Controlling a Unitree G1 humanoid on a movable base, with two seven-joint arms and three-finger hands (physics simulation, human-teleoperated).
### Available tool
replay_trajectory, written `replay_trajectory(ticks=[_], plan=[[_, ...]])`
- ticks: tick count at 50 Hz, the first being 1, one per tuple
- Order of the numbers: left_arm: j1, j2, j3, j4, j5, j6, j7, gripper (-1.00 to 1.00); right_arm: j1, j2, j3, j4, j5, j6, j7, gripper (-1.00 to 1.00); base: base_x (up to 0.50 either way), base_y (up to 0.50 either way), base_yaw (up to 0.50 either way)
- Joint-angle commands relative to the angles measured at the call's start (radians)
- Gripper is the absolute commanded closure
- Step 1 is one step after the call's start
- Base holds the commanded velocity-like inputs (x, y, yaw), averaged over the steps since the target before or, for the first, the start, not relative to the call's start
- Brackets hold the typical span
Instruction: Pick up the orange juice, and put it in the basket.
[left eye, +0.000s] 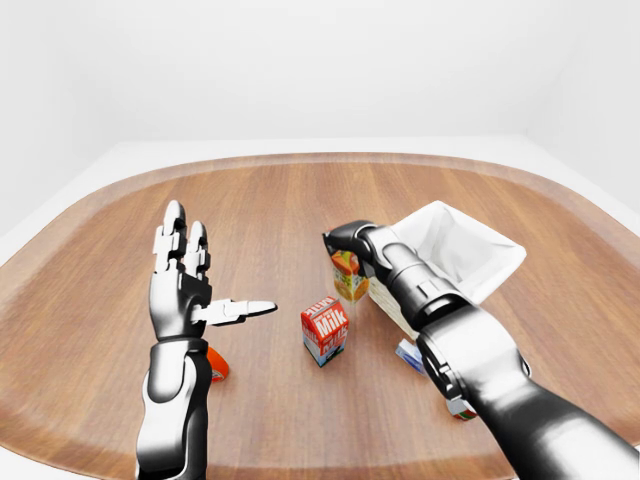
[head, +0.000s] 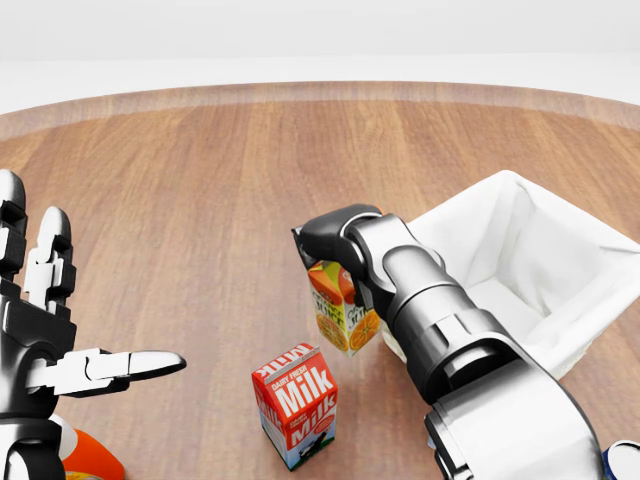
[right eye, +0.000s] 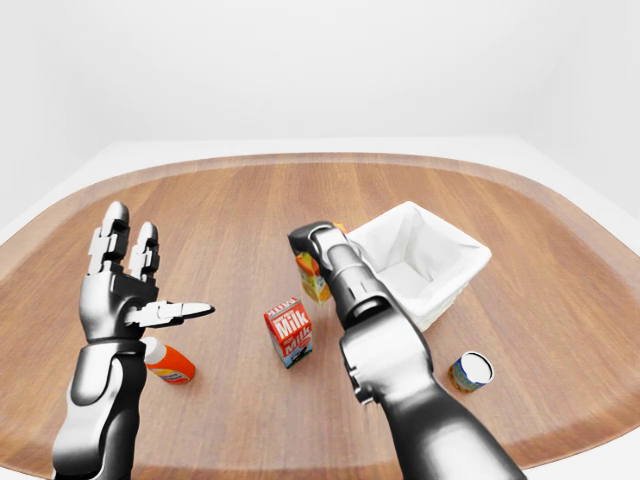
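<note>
The orange juice carton, orange and green with fruit printed on it, hangs tilted in the middle of the head view, just left of the basket. My right hand is shut round its top, and its bottom edge seems a little above the wood. The white cloth-lined basket stands at the right, its near corner close behind my right forearm. At the left edge my left hand is held up, open and holding nothing, far from the carton.
A red milk carton stands below the juice. An orange bottle lies at the bottom left under my left hand. A can sits at the lower right of the basket. The round wooden table spreads all around.
</note>
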Motion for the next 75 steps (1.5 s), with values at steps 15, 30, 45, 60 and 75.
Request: replay_trajectory(ticks=[15,30,45,60,75], plan=[[-0.003,0.001,0.0,-0.001,-0.001,0.0,0.002,-1.0,-0.064,-0.014,-0.018,-0.03,-0.052,0.0,0.016,1.0,0.0,0.0,0.0],[-0.006,0.002,0.002,0.006,-0.002,0.0,0.0,-1.0,-0.092,-0.018,-0.02,-0.043,-0.044,0.0,0.039,1.0,0.0,0.0,0.0],[-0.006,0.002,0.002,0.007,-0.002,0.0,0.001,-1.0,-0.128,-0.023,-0.025,-0.059,-0.028,0.0,0.072,1.0,0.0,0.0,0.0],[-0.006,0.002,0.002,0.007,-0.002,0.0,0.001,-1.0,-0.162,-0.036,-0.03,-0.073,-0.019,0.0,0.103,1.0,0.0,0.0,0.0],[-0.006,0.002,0.002,0.006,-0.002,0.0,0.001,-1.0,-0.206,-0.052,-0.04,-0.095,-0.004,0.0,0.143,1.0,0.0,0.0,0.0]])
